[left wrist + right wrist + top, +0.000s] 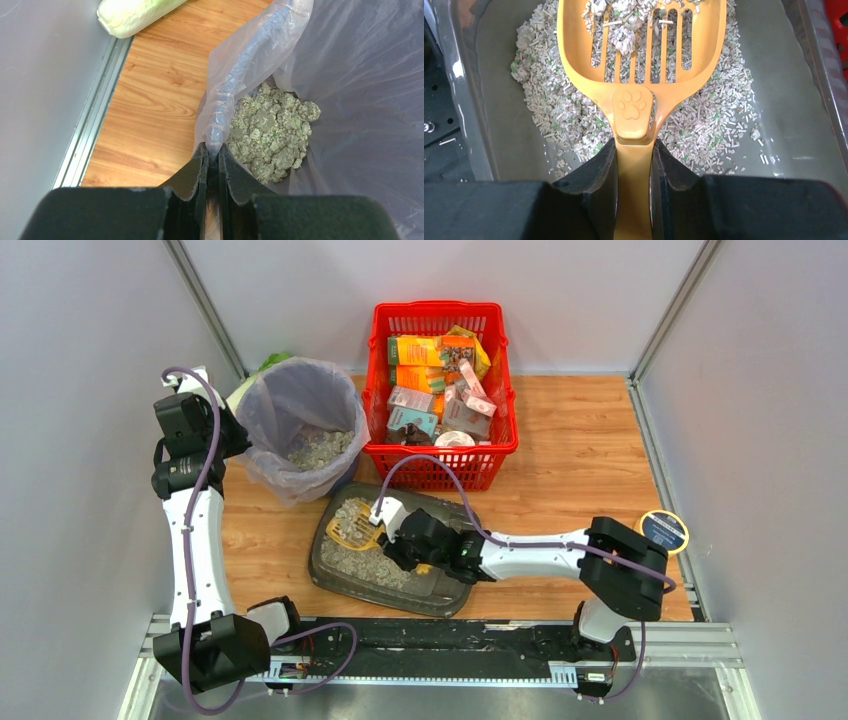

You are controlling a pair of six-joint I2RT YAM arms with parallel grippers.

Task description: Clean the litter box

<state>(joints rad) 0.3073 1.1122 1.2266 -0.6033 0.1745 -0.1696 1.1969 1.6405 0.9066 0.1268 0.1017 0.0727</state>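
Observation:
The litter box [330, 570], a shallow dark grey tray, lies on the wooden table in front of the red basket, with pale pellet litter [574, 110] heaped in its middle. My right gripper [634, 147] is shut on the handle of a yellow slotted scoop [639, 45], whose blade sits over the litter and carries a few clumps [624, 37]. In the top view the scoop [355, 530] lies over the tray's far left part. My left gripper [213, 150] is shut on the rim of the bin bag [235, 75] at the round bin's left side. Clumped litter [270, 130] lies inside the bag.
The bag-lined bin [300, 425] stands at the back left, the red mesh basket [440, 390] full of packets beside it. A pale green roll [130, 15] lies behind the bin by the wall. A round black-and-yellow lid [662, 530] rests at the right edge.

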